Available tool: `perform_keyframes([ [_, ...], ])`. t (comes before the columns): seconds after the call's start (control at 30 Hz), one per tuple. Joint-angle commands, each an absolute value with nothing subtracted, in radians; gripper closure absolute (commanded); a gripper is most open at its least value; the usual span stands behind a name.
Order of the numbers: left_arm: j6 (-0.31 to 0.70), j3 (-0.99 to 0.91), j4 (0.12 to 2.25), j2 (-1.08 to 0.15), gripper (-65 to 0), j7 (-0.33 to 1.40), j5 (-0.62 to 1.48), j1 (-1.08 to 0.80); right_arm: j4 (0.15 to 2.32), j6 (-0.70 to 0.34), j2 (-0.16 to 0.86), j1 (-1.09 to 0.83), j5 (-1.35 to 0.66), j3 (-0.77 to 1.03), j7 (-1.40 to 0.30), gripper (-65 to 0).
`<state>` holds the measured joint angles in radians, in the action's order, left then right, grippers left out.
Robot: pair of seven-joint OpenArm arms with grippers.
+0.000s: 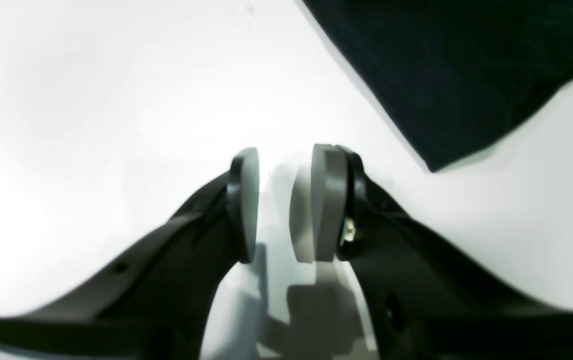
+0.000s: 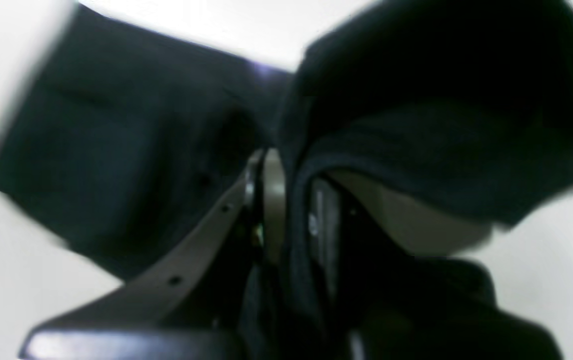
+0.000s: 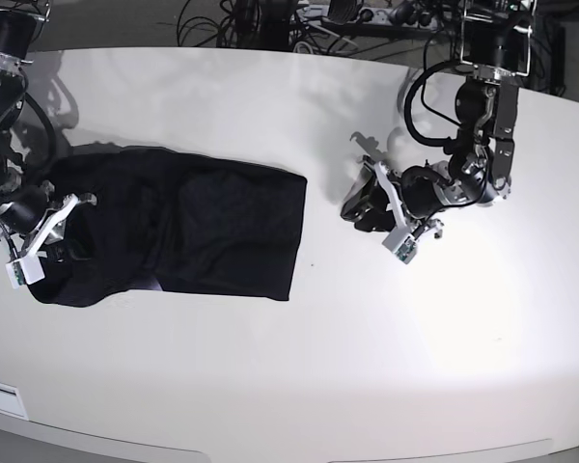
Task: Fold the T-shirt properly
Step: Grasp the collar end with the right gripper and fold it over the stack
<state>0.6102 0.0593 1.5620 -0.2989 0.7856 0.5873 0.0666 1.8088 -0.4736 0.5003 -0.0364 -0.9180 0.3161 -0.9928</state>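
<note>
The black T-shirt (image 3: 212,227) lies folded into a wide band on the left half of the white table (image 3: 415,347), plain side up. At the shirt's left end my right gripper (image 3: 63,241) is shut on the cloth. In the right wrist view a fold of the T-shirt (image 2: 441,125) drapes over the right gripper (image 2: 294,210), with cloth pinched between its pads. My left gripper (image 3: 359,203) hovers just right of the shirt's right edge, apart from it. In the left wrist view the left gripper (image 1: 284,200) is open over bare table, with a corner of the T-shirt (image 1: 466,75) at the upper right.
A tangle of cables (image 3: 270,19) and equipment runs along the table's far edge. The table's front edge (image 3: 270,449) curves across the bottom of the base view. The left arm's upright mount (image 3: 492,58) stands at the back right.
</note>
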Motion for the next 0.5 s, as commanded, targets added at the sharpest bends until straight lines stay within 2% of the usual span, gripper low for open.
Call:
perform_keyframes([
  [0.0, 0.614, 0.055, 1.579, -0.305, -19.7, 0.763, 0.606, 0.076, 1.838, -0.490, 0.510, -0.019, -0.947, 0.323, -0.966, 0.0],
  [0.1, 0.614, 0.055, 1.579, -0.305, -19.7, 0.762, 0.613, 0.052, 1.846, -0.535, 0.460, -0.020, -0.981, 0.322, -0.966, 0.0],
  [0.47, 0.614, 0.055, 1.579, -0.305, -19.7, 0.764, 0.648, 0.027, 1.846, -0.535, 0.226, -0.019, -0.938, 0.322, -0.966, 0.0],
])
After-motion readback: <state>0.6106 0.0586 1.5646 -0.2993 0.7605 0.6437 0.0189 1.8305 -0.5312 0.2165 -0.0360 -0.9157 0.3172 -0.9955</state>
